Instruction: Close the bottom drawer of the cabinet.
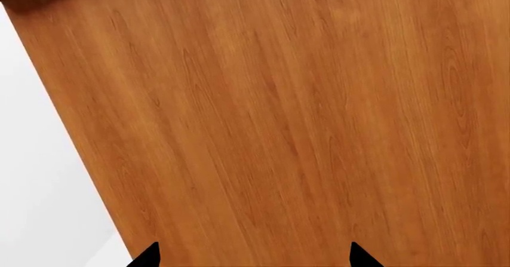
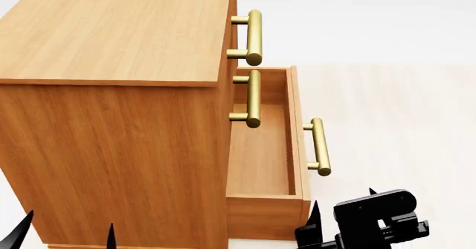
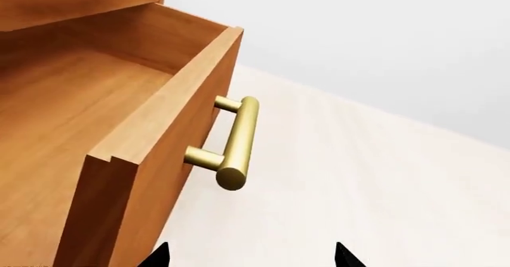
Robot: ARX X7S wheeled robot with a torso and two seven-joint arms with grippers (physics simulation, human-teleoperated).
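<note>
The orange-brown cabinet point(image 2: 119, 121) fills the left of the head view. Its bottom drawer point(image 2: 264, 149) is pulled out to the right, empty, with a brass bar handle point(image 2: 320, 147) on its front. The two upper drawers are shut, their brass handles point(image 2: 253, 37) above it. My right gripper point(image 2: 342, 204) is open and empty, low near the drawer's front corner. In the right wrist view the drawer front point(image 3: 159, 153) and its handle point(image 3: 237, 143) lie just ahead of the open gripper point(image 3: 251, 258). My left gripper point(image 2: 63, 229) is open, close to the cabinet's side panel point(image 1: 279, 117).
Pale floor point(image 2: 402, 121) stretches to the right of the drawer. A white wall runs behind the cabinet. The left wrist view shows only wood grain and a strip of white floor point(image 1: 40, 177).
</note>
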